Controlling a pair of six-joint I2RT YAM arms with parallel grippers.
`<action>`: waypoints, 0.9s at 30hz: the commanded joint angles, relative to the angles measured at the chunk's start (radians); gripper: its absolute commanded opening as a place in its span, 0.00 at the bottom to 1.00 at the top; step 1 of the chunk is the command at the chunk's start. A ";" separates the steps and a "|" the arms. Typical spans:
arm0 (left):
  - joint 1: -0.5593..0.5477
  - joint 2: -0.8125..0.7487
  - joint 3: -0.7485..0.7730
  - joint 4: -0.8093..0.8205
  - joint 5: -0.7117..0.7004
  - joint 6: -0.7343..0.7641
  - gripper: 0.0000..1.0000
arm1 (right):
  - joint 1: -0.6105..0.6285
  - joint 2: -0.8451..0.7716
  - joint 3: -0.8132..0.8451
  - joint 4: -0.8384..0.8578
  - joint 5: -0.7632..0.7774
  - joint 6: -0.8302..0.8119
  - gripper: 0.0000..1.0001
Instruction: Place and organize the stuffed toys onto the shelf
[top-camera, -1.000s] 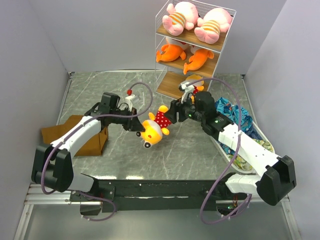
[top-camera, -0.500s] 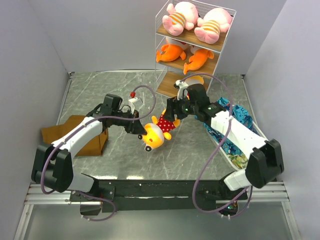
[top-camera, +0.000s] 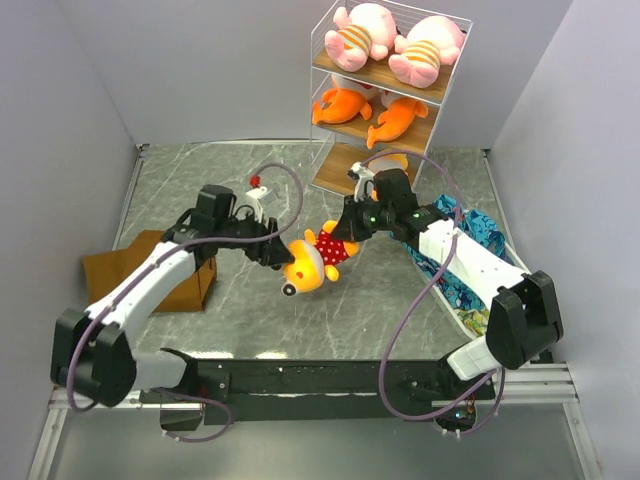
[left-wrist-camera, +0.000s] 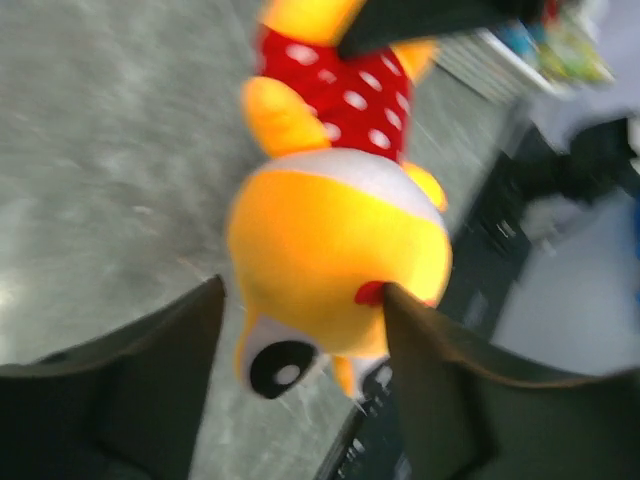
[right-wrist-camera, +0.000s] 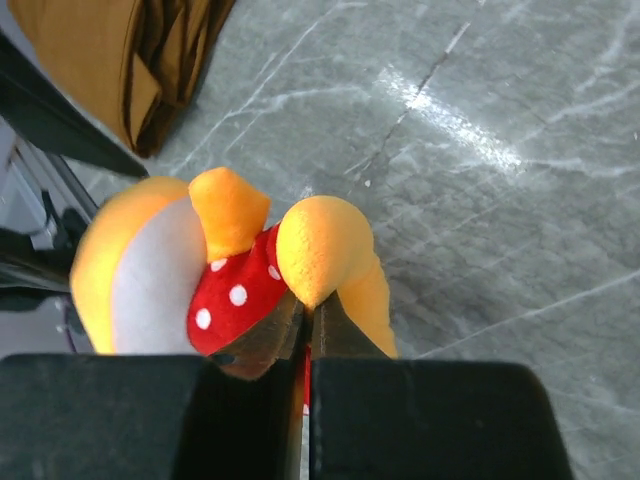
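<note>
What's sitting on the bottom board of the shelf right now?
Only a sliver of a yellow toy shows on the shelf's bottom board; the right arm covers the rest of the toy.

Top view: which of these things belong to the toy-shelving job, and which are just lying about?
Job:
shelf
pink toys, top board
orange toys, middle board
yellow toy, held by right gripper
second yellow toy, bottom board, mostly hidden

Lying about:
brown cloth, left side
blue cloth, under the right arm
</note>
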 joint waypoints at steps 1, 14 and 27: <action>0.002 -0.096 0.023 0.122 -0.306 -0.103 0.76 | -0.021 -0.061 -0.054 0.145 0.062 0.194 0.00; 0.056 -0.277 0.029 0.102 -1.184 -0.244 0.96 | 0.005 -0.108 -0.271 0.467 0.594 0.841 0.00; 0.056 -0.266 0.015 0.074 -1.235 -0.209 0.97 | 0.226 0.004 -0.246 0.294 1.234 1.347 0.08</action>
